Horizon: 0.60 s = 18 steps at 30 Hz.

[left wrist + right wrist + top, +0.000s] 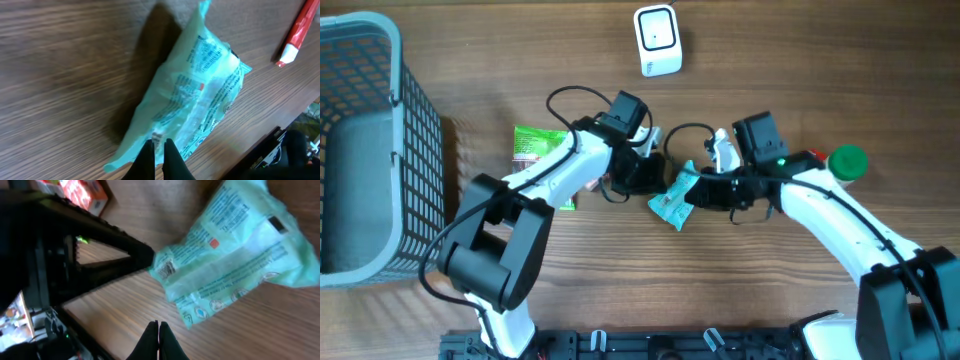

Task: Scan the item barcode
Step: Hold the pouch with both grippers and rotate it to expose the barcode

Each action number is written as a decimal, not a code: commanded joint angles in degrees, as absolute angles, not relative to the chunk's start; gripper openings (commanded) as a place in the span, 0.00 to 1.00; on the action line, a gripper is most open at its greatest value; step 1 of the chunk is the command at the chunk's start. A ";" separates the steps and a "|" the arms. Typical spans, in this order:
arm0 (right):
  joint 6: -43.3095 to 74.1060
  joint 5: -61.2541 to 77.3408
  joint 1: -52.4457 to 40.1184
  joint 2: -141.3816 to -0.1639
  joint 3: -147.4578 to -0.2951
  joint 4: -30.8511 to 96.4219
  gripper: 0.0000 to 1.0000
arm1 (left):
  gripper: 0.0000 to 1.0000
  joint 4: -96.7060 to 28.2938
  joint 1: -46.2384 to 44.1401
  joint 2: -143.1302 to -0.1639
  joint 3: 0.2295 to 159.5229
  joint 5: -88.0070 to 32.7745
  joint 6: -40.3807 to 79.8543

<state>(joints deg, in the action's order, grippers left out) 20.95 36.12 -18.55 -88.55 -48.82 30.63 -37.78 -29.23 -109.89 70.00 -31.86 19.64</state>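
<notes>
The item is a teal snack packet (673, 197) lying mid-table between both arms, its printed side up. My left gripper (159, 150) is shut on the packet's (197, 95) near edge, with teal film showing between the fingertips. In the right wrist view the left arm's black tip meets the packet (240, 255) right beside its small barcode (166, 269). My right gripper (158, 329) is shut with nothing in it, a little short of the packet's lower edge. The white scanner (658, 40) stands at the far edge of the table, well apart from the packet.
A grey mesh basket (405, 110) fills the left side. A green packet (538, 146) lies under the left arm. A green-capped item (848, 162) sits by the right arm. A red and white tube (297, 35) lies past the teal packet.
</notes>
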 commanded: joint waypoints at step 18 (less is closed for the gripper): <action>36.42 30.00 -18.50 -89.14 -33.19 12.19 0.04 | 0.04 -34.70 -33.65 -111.31 68.47 -19.18 24.93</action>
